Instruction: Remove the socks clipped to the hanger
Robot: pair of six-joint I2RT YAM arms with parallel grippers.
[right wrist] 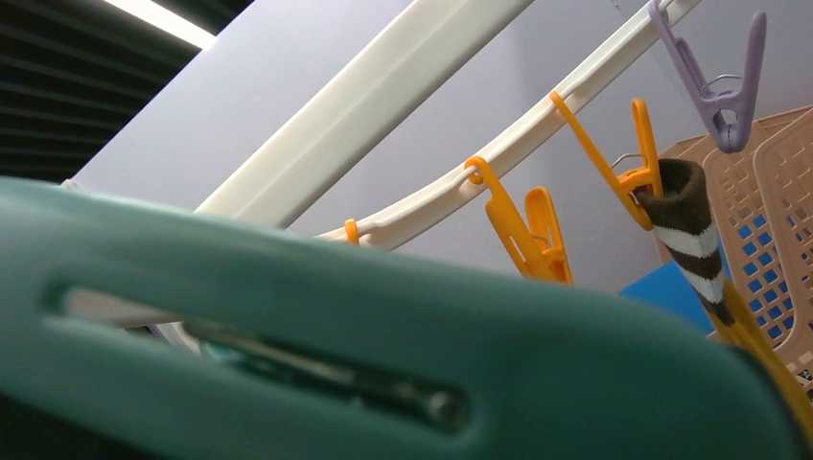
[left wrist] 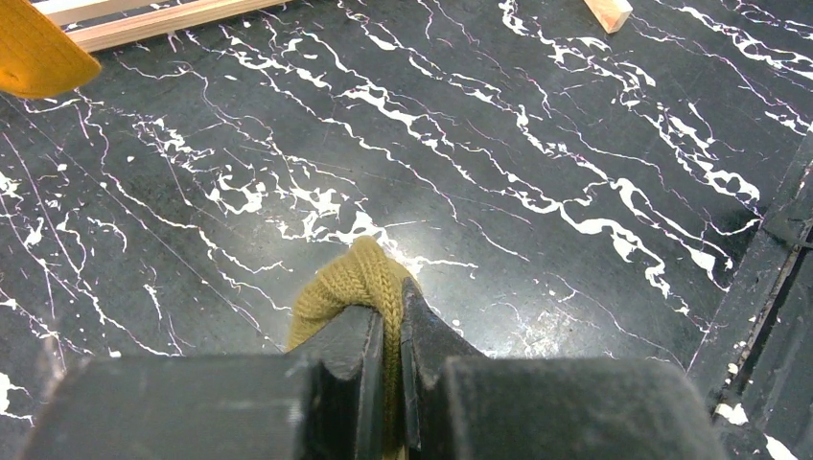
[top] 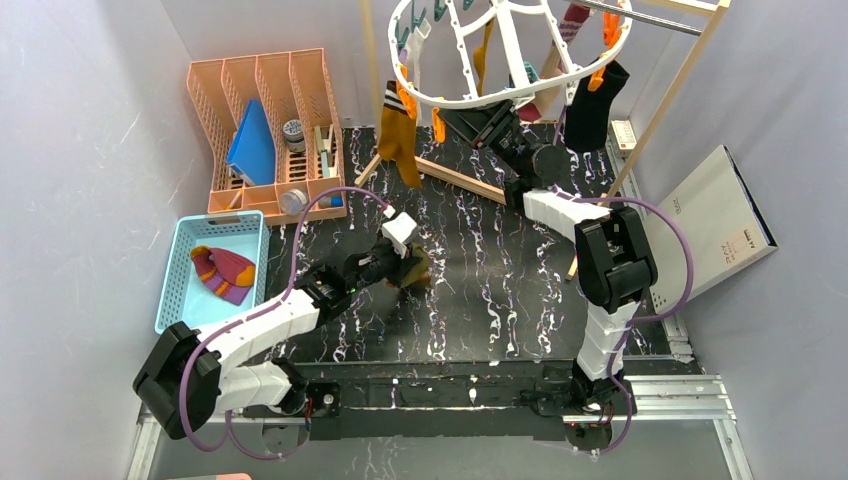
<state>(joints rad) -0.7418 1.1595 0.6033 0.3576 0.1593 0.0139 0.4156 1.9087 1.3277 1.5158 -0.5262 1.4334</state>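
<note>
The white oval hanger hangs at the top, with orange and teal clips on its rim. A mustard sock with a striped cuff, a black sock and a maroon striped sock hang from it. My left gripper is low over the black mat, shut on an olive knit sock. My right gripper is raised under the hanger's near rim. In the right wrist view a teal clip fills the foreground and hides my fingers; the rim and the striped cuff show behind it.
A blue basket at the left holds a purple-orange sock. A peach organiser stands behind it. The wooden frame with its metal rod carries the hanger; its base bar lies on the mat. A white box sits at the right.
</note>
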